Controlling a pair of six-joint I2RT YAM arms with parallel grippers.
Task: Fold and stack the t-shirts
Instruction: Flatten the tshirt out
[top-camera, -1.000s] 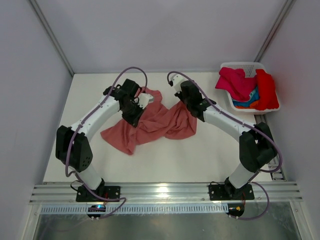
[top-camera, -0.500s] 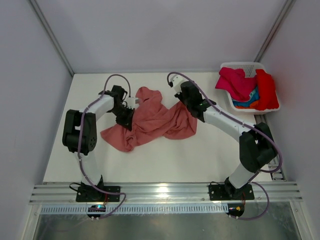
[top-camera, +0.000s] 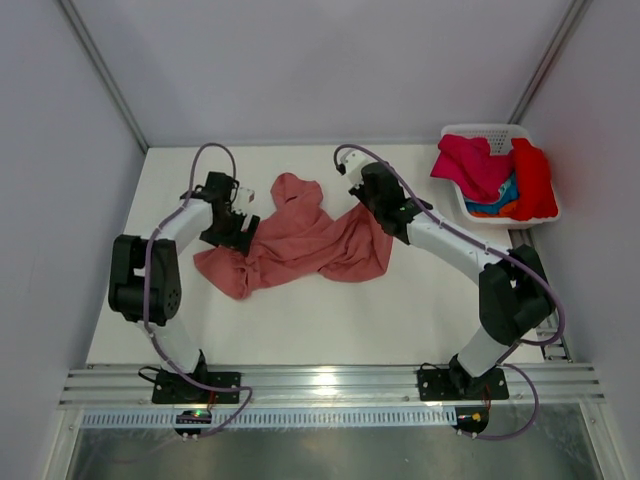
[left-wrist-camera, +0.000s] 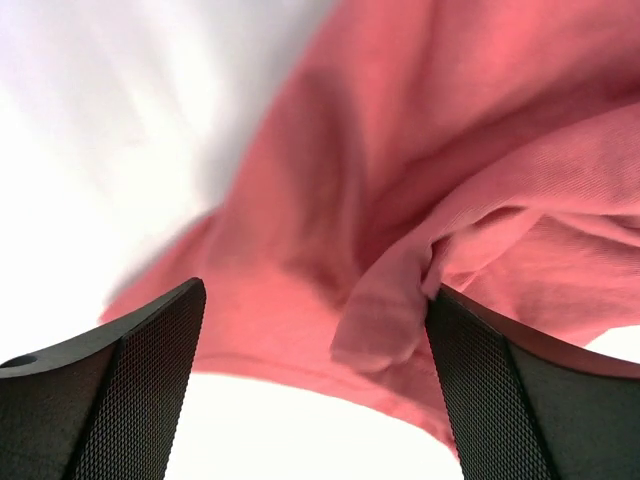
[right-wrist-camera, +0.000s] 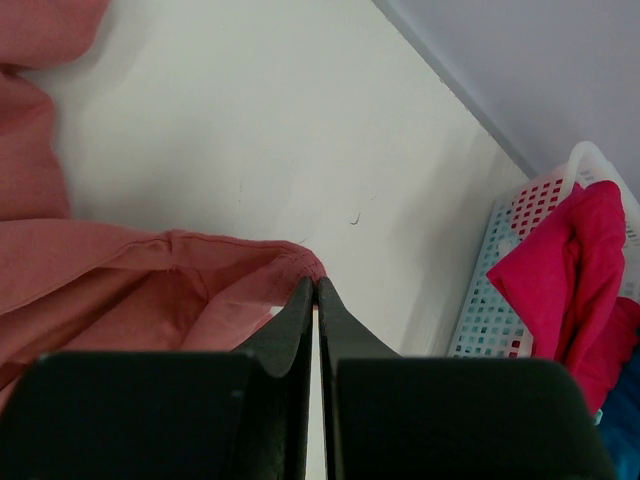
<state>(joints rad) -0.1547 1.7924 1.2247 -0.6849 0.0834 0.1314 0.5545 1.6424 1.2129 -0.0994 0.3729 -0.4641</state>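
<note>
A salmon t-shirt (top-camera: 305, 240) lies crumpled in the middle of the white table. My left gripper (top-camera: 238, 224) is at the shirt's left edge, open. In the left wrist view its jaws stand wide apart (left-wrist-camera: 315, 400) and a loose fold of the salmon t-shirt (left-wrist-camera: 400, 310) lies between them, close to the right finger (left-wrist-camera: 495, 390). My right gripper (top-camera: 365, 208) is shut on the shirt's hem at its right side; the right wrist view shows the tips (right-wrist-camera: 317, 285) pinching the stitched edge of the shirt (right-wrist-camera: 190, 260). More t-shirts, magenta (top-camera: 470, 165), red (top-camera: 535, 180) and blue (top-camera: 505, 190), fill the basket.
The white plastic basket (top-camera: 478, 130) stands at the back right corner and also shows in the right wrist view (right-wrist-camera: 500, 300). Grey walls close in the table on three sides. A metal rail (top-camera: 330, 385) runs along the near edge.
My left arm has drawn back to the left and its jaws have opened, letting go of the salmon shirt, which spread leftward. The right arm has not moved.
</note>
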